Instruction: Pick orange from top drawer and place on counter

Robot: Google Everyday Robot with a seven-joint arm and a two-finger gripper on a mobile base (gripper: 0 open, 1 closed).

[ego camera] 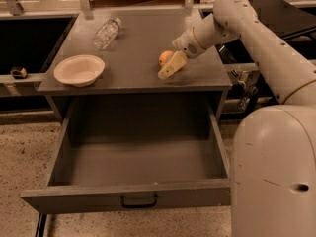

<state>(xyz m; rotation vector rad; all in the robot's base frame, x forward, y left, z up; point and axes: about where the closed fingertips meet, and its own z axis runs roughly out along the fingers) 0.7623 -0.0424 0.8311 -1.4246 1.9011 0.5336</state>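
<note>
The orange (164,57) rests on the grey counter (138,38), near its front right. My gripper (168,66) is right at the orange, reaching in from the right, with its cream tip in front of the fruit and partly covering it. The top drawer (126,196) is pulled wide open below the counter. Its inside is empty and its small black handle (139,201) shows at the centre of the front panel.
A cream shallow bowl (79,69) sits at the counter's front left. A clear plastic bottle (107,32) lies at the back left. My white arm (256,38) stretches over the counter's right side. My base (274,172) stands right of the drawer.
</note>
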